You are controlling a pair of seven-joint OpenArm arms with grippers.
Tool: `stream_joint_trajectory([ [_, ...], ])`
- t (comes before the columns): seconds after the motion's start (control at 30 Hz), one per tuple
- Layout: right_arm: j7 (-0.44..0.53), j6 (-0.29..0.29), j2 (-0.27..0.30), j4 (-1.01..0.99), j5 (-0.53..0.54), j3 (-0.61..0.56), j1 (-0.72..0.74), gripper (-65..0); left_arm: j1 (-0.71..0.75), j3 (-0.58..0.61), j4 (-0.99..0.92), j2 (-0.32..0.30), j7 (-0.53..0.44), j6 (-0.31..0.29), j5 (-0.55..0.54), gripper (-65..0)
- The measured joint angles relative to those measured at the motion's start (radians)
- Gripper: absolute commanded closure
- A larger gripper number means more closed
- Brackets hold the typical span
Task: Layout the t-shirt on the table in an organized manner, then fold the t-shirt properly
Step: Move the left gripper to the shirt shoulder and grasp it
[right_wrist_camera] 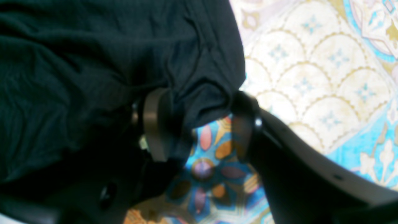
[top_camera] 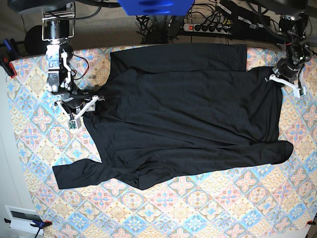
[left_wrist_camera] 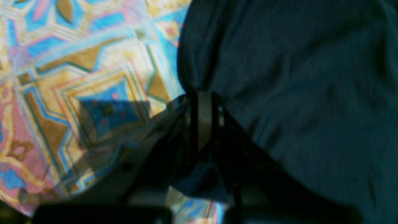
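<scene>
The black t-shirt (top_camera: 188,109) lies spread across the patterned table (top_camera: 198,208), with one long sleeve trailing to the front left and another folded along the front right. My left gripper (top_camera: 272,78) is at the shirt's left edge. In the left wrist view that gripper (left_wrist_camera: 203,105) is shut, pinching the edge of the t-shirt (left_wrist_camera: 295,77). My right gripper (top_camera: 96,100) is at the shirt's right edge. In the right wrist view it (right_wrist_camera: 200,124) stands open, and a bunched fold of the t-shirt (right_wrist_camera: 93,62) lies between its fingers (right_wrist_camera: 155,124).
A power strip with cables (top_camera: 213,25) runs behind the table's far edge. Red clamps (top_camera: 7,64) hold the tablecloth at the left corner. A white box (top_camera: 22,218) sits beyond the front left corner. Bare patterned cloth (top_camera: 208,213) stretches along the front.
</scene>
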Motion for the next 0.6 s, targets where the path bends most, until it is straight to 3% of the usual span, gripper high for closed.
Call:
stream_joint_trajectory([
  [0.23, -0.001, 0.0, 0.0, 0.0, 0.0, 0.0, -0.002, -29.1, 0.1, -0.039, 0.044, -0.073, 0.047, 0.006, 0.01, 0.0],
  [0.6, -0.029, -0.001, 0.0, 0.027, 0.0, 0.0, -0.006, -29.1, 0.185, -0.071, 0.097, -0.104, 0.045, 0.006, 0.015, 0.0],
])
